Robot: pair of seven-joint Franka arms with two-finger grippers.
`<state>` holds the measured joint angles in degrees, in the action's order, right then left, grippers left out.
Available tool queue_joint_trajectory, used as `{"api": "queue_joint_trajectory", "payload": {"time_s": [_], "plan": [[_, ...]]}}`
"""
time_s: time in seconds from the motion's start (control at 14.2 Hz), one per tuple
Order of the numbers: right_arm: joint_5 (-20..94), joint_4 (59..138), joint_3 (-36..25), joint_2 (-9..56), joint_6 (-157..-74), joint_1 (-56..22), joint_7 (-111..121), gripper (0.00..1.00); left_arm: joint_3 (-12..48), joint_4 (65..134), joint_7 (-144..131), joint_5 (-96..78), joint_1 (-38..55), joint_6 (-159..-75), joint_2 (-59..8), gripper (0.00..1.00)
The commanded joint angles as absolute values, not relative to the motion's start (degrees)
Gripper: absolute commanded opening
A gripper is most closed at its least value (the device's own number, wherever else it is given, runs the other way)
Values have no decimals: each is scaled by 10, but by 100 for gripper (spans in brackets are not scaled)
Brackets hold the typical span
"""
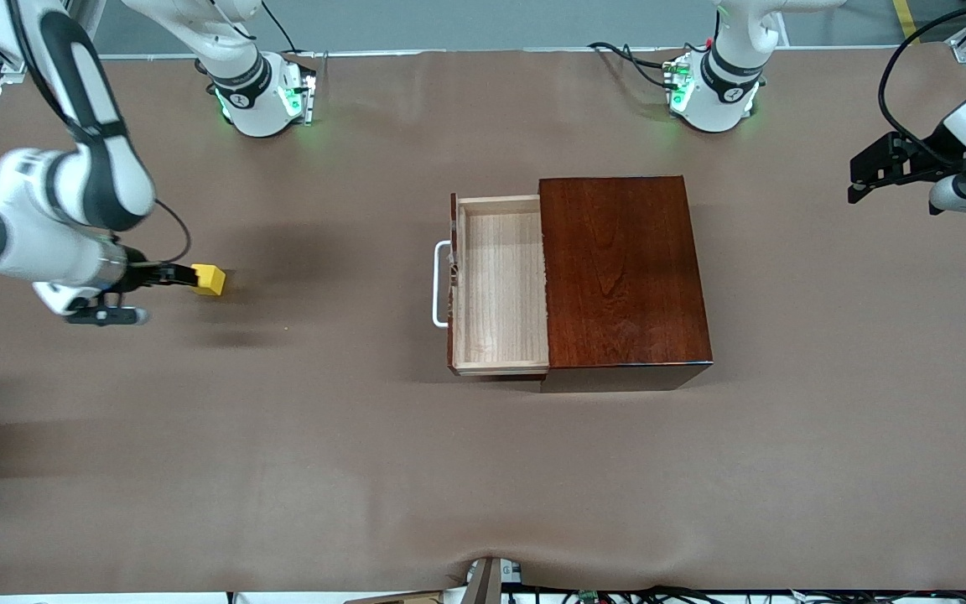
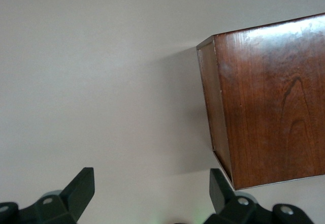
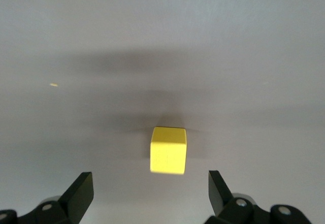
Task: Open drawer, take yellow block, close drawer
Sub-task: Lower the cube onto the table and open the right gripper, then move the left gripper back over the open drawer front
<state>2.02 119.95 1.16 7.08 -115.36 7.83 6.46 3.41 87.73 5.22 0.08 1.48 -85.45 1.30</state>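
So over at the right arm's end of the counter (image 1: 298, 470), the right gripper (image 1: 174, 273) is hanging low, pointing toward the middle. In the front view the yellow block (image 1: 209, 279) sits right at its tip and honestly looks pinched there. The right wrist view says otherwise: the block (image 3: 168, 150) lies on the bare counter (image 3: 254, 56) with a shadow around it, and the right gripper (image 3: 151, 192) has its jaws spread wide, one finger on each side and clear air between them and the cube. So the jaws are open and gripping nothing, and the block is loose on the counter, well apart from the box.

Mid-counter is the dark reddish wooden box (image 1: 624, 270). The drawer (image 1: 500, 285) is pulled out toward the right arm's end, pale wood inside and nothing in it, with the white handle (image 1: 440, 283) on its front. Only the front view shows that.

The left wrist view shows just a glossy corner of the box (image 2: 274, 107) from above, on plain counter (image 2: 101, 82).

The left gripper (image 1: 860, 179) waits up over the left arm's end of the counter. In its own wrist view the left gripper (image 2: 152, 193) has its jaws wide open too, holding nothing.
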Motion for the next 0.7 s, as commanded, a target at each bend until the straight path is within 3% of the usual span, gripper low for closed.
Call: {"api": "queue_joint_trajectory", "payload": {"time_s": [0.0, 0.14, 0.42, 0.63], "plan": [[17, 1135, 11, 11, -1073, 62, 47, 100, 35, 869, 59, 1, 13, -856, 9, 100], [16, 1095, 12, -21, -1036, 57, 27, 100, 45, 863, 34, -2, 30, -860, -15, 100], [5, 988, 12, -23, -942, 48, 21, 100, 63, 789, -135, -1, 121, -868, -105, 100], [-4, 957, 12, -26, -906, 39, 21, 100, 62, 780, -265, -2, 205, -891, -145, 100]]}}
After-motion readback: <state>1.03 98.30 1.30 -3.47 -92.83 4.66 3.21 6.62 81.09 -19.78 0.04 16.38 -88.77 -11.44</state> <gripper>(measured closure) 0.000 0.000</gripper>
